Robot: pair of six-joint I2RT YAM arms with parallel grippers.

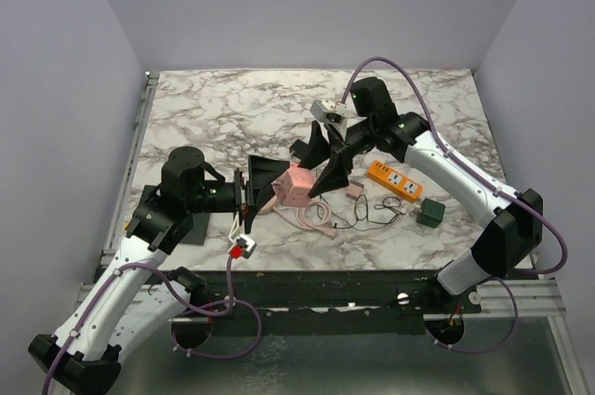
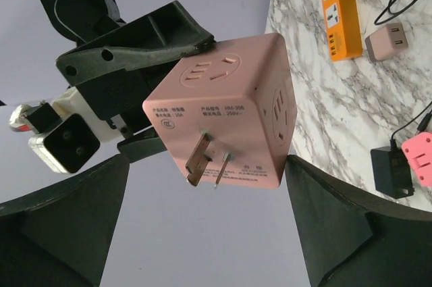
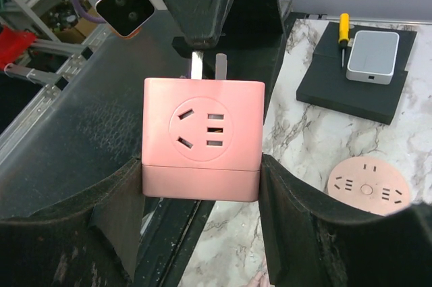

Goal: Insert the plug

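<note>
Adapter cube [image 3: 202,135] held at the middle of the worktop [image 1: 232,107].
Right claw [image 3: 201,172] clamps its sides so the pins [image 2: 202,162] face the left claw [image 2: 206,165], spread wide around it, probably for a regrip before the orange strip [image 1: 397,181] further right.

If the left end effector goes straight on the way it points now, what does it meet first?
Most likely the pink socket cube, held in the air by the right end effector. Its metal prongs face the open left end effector, so they come first. How far is unclear.
</note>
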